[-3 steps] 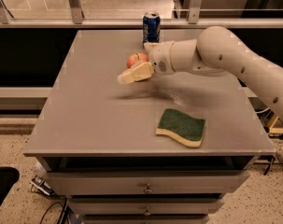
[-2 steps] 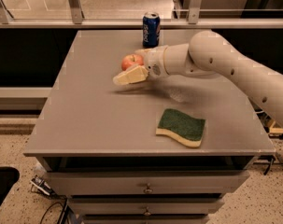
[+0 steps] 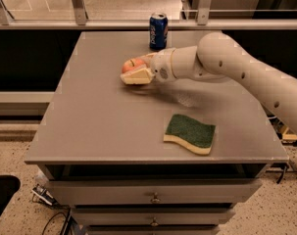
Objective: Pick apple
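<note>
The apple (image 3: 130, 63) is round and red-orange with a yellowish blush. It sits on the grey table (image 3: 99, 121), left of centre at the back. My gripper (image 3: 132, 68) reaches in from the right at table height and straddles the apple. Its near cream finger (image 3: 136, 77) lies in front of the apple, and the far finger is mostly hidden behind it. The gripper is closing, with the apple between its fingers and resting on the table. The white arm (image 3: 221, 62) stretches in from the right edge.
A blue soda can (image 3: 158, 31) stands upright at the table's back edge, just behind the gripper's wrist. A green and yellow sponge (image 3: 190, 132) lies at the front right. Drawers (image 3: 153, 197) sit under the tabletop. A railing runs behind the table.
The gripper has moved left along the table, so its fingers now reach around the apple. The can and sponge have not moved.
</note>
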Robot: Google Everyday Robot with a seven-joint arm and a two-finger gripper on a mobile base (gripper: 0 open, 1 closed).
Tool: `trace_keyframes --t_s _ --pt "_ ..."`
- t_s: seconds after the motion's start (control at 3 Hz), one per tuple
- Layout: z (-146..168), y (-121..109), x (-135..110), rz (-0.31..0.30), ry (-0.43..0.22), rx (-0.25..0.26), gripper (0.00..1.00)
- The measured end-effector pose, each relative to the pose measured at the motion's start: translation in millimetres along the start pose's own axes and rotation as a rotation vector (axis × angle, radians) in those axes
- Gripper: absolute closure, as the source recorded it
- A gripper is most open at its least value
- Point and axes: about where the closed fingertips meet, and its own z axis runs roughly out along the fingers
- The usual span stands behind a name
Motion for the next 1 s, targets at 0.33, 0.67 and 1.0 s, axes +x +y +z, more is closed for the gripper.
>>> trace_keyframes --t_s 0.33,0.67,1.0 --pt "2.0 1.5 -0.3 -0.001 0.000 -0.004 0.87" --pt "4.0 3.0 -0.6 -0.001 0.000 -0.008 1.00" --pt "4.0 3.1 -0.6 -0.001 0.000 -0.008 1.00"
